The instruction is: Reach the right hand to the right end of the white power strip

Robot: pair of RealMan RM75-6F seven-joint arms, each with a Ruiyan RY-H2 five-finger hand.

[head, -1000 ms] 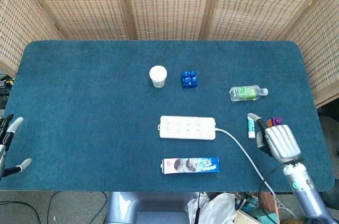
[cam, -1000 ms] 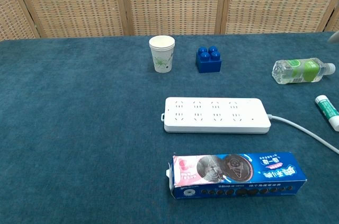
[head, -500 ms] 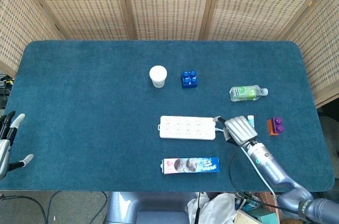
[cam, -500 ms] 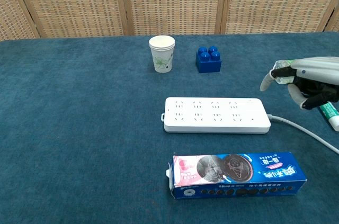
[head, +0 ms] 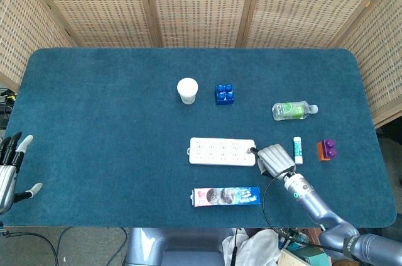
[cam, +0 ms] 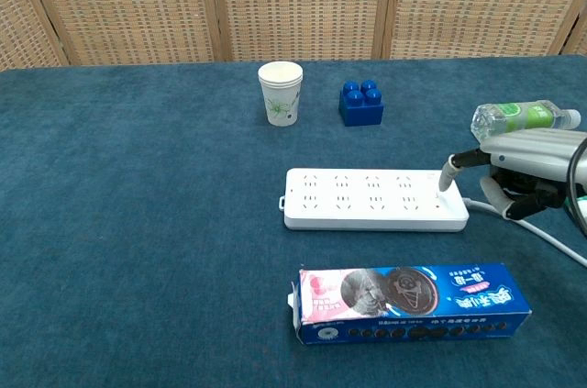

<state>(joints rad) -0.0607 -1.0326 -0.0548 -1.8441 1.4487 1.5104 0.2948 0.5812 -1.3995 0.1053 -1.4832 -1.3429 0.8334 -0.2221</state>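
The white power strip [head: 222,151] [cam: 371,198] lies flat near the table's middle, its cable leaving from the right end. My right hand [head: 274,158] [cam: 521,172] sits just right of that end, palm down, holding nothing. One extended fingertip [cam: 449,171] touches or hovers just over the strip's right end; the other fingers curl below, over the cable. My left hand [head: 9,168] hovers above the table's far left edge with fingers spread, holding nothing; the chest view does not show it.
A cookie box [head: 225,196] [cam: 410,302] lies in front of the strip. Behind it stand a paper cup [head: 187,90] [cam: 281,93] and a blue block [head: 224,94] [cam: 362,103]. To the right lie a bottle [head: 293,110] [cam: 519,118], a white tube [head: 298,150] and a purple block [head: 326,149].
My right hand has moved left from the table's right side to the strip's right end, hiding most of the white tube in the chest view. The left hand has barely shifted.
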